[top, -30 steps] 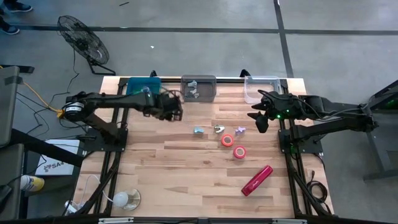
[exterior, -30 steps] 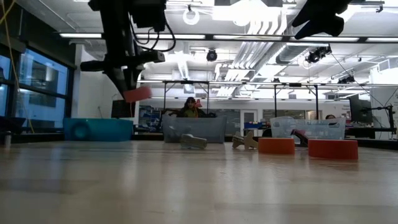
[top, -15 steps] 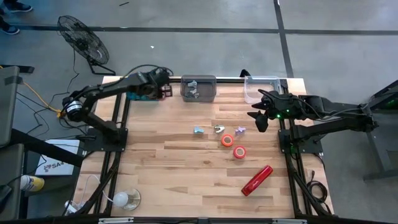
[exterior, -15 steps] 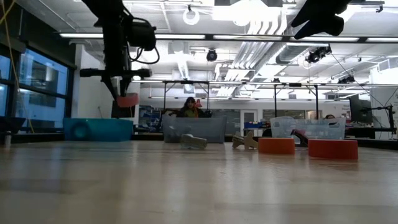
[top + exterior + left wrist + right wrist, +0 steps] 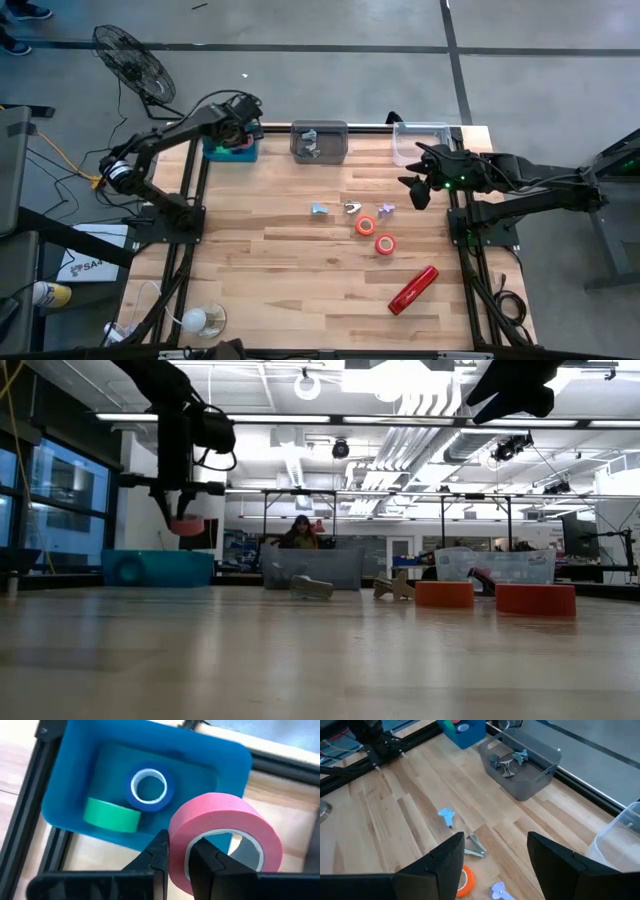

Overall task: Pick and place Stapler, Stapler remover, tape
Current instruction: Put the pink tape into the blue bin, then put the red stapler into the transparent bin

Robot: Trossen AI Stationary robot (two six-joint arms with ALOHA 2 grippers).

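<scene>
My left gripper (image 5: 240,134) hangs over the blue bin (image 5: 228,151) at the table's far left, shut on a pink tape roll (image 5: 225,835), also seen in the low view (image 5: 186,525). A blue roll (image 5: 149,786) and a green roll (image 5: 112,815) lie in that bin. My right gripper (image 5: 495,865) is open and hovers above the table's right side (image 5: 415,186), holding nothing. The red stapler (image 5: 413,289) lies flat near the right front. Two orange-red tape rolls (image 5: 366,225) (image 5: 386,244) and three staple removers (image 5: 319,209) (image 5: 351,207) (image 5: 386,209) lie mid-table. My left gripper pinches the pink roll's wall (image 5: 179,845) between its two fingers, one finger (image 5: 159,852) outside the roll and the other (image 5: 205,860) inside its hole. The fingers come from above, pointing down. The roll is lifted clear and hangs tilted above the blue bin.
A grey bin (image 5: 319,141) with staple removers in it stands at the far edge's middle, a clear bin (image 5: 420,141) to its right. Bare wood shows across the table's left and near parts. A person sits in the room behind (image 5: 303,532).
My left gripper has carried the pink roll from above the table's left-middle toward the far left corner and now hangs over the blue bin, still shut on the roll. The right arm has kept still.
</scene>
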